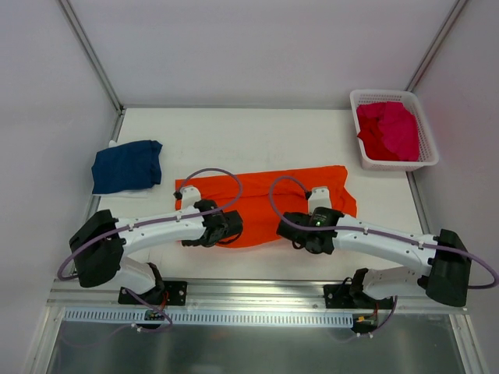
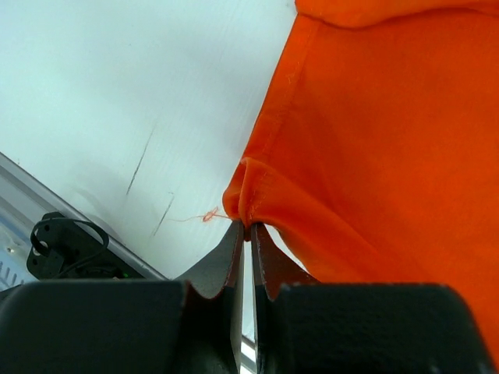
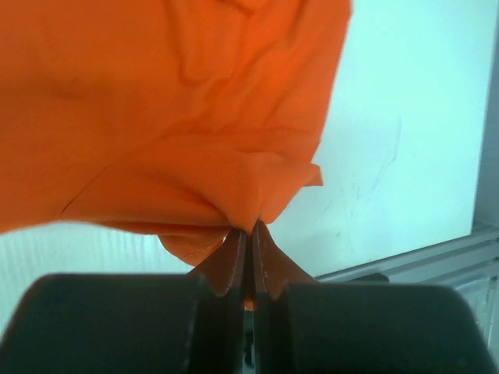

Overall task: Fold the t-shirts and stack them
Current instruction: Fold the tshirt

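The orange t-shirt [image 1: 265,199] lies spread across the middle of the white table. My left gripper [image 1: 226,227] is shut on its near left edge; the left wrist view shows the orange t-shirt [image 2: 374,156] bunched at the gripper [image 2: 248,227]. My right gripper [image 1: 306,232] is shut on the near right edge; the right wrist view shows the orange t-shirt [image 3: 171,117] pinched and lifted at the gripper [image 3: 249,226]. A navy blue t-shirt [image 1: 126,166] lies folded at the left. Magenta-pink t-shirts [image 1: 387,130] are piled in the basket.
The white lattice basket [image 1: 427,154] stands at the back right corner. A white sheet shows under the navy shirt. The table's near metal rail [image 1: 257,292] runs by the arm bases. A loose orange thread [image 2: 204,216] hangs from the orange t-shirt at my left gripper.
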Controlling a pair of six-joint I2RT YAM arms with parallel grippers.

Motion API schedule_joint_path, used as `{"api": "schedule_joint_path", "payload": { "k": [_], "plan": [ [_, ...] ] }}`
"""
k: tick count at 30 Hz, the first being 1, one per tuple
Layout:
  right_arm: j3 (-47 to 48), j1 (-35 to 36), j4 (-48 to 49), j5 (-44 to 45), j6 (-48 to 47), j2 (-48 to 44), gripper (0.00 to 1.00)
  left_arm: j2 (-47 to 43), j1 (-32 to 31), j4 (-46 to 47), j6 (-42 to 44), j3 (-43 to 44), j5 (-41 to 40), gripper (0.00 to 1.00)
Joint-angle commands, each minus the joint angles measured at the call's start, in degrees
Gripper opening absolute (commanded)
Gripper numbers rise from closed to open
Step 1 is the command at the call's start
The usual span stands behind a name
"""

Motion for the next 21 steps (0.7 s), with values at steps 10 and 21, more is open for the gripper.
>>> {"api": "schedule_joint_path", "payload": {
  "k": [10,21],
  "plan": [
    [1.6,-16.6,20.9,6.1,-25.1,5.7,0.0,9.2,6.7,-0.2,7.8,8.5,-4.8,0.0],
    [9.5,-23.9,32.8,3.5,-40.2,19.8,0.0,12.2,13.6,0.9,13.7,13.3,-6.7,0.0]
  ]
}}
